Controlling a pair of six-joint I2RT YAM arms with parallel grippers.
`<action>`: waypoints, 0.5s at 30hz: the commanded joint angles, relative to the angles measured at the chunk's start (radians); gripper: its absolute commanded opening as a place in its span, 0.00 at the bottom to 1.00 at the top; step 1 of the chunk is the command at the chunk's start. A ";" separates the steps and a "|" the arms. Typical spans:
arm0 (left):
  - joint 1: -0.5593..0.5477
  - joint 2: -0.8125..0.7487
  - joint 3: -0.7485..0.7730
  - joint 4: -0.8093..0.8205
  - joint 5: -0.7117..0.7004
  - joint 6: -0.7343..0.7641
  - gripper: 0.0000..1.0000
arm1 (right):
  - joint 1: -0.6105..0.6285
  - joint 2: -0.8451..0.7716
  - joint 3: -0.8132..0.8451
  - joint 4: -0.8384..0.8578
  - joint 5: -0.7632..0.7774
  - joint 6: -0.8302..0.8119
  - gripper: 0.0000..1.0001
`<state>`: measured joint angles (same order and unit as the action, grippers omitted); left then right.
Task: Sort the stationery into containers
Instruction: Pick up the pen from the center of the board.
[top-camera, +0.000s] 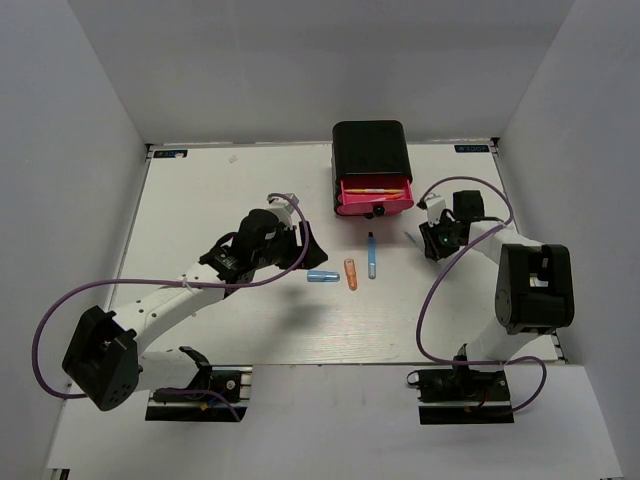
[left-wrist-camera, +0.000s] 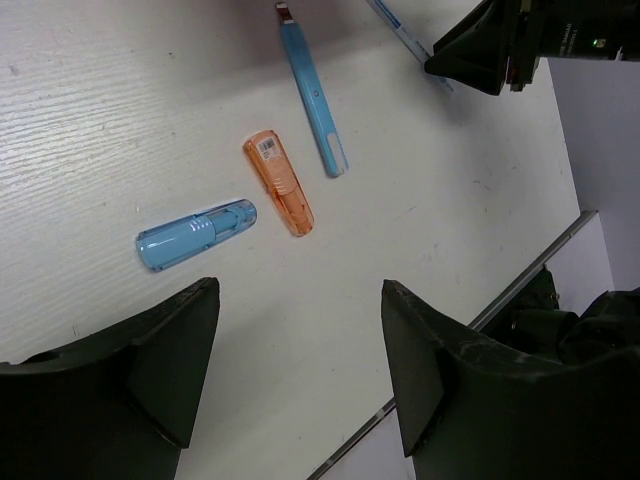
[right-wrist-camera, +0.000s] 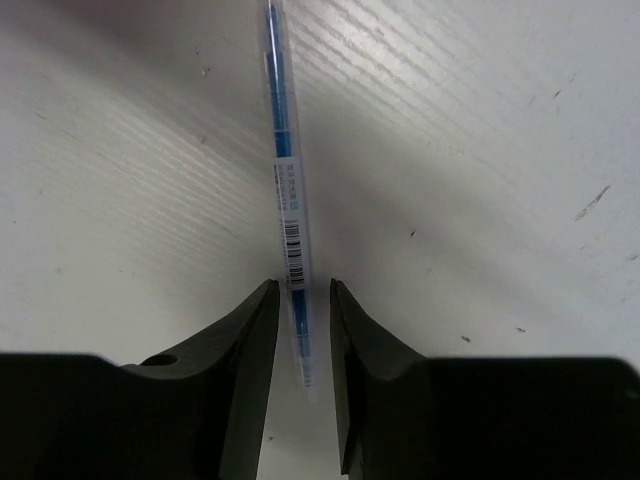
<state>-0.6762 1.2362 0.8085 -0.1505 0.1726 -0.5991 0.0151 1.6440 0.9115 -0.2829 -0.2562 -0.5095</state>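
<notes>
On the white table, pickup is in hand: the right gripper straddles the thin blue stick near the open pink drawer, jaws close-set, clamping not verifiable, while the left gripper gapes empty; next, confirm grip, lift, carry to drawer.

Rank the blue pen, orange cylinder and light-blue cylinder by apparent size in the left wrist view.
Largest: blue pen, clearly the longest.
Then light-blue cylinder and orange cylinder: they look about alike, so no ranking between them.
</notes>
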 joint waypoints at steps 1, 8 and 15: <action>-0.003 -0.003 0.008 0.003 -0.005 0.002 0.76 | -0.003 -0.001 -0.036 0.042 0.040 -0.018 0.32; -0.003 -0.003 0.008 0.003 -0.005 0.002 0.76 | -0.003 -0.007 -0.072 0.030 0.044 -0.032 0.26; -0.003 -0.041 -0.011 0.003 -0.015 0.002 0.76 | -0.064 -0.022 -0.046 0.021 0.035 -0.014 0.06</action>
<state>-0.6762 1.2373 0.8082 -0.1501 0.1715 -0.5991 -0.0212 1.6356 0.8680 -0.2333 -0.2447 -0.5255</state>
